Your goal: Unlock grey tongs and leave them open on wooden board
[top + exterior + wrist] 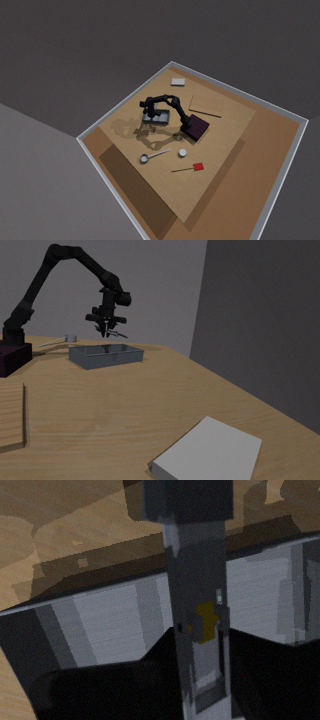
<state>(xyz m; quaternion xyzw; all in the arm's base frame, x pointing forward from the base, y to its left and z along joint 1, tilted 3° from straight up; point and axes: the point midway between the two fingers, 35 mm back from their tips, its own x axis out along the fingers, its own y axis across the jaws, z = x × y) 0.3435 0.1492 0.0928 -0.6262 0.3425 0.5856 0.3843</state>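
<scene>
While the gripper is clamped on the grey tongs above the roasting tin, upper left of frame, they lie nearly level; squeezing before tipping down may leave the lock engaged.

a: what sits under the gripper?

b: the roasting tin, with clear air between its rim and the tongs clamped in the fingers.

a: and toward the wooden board?

b: the arm's own dark base stands just beside the board's near edge. the white block lies well apart from it. the ladle, cup and red spatula lie on the far side of the base.
</scene>
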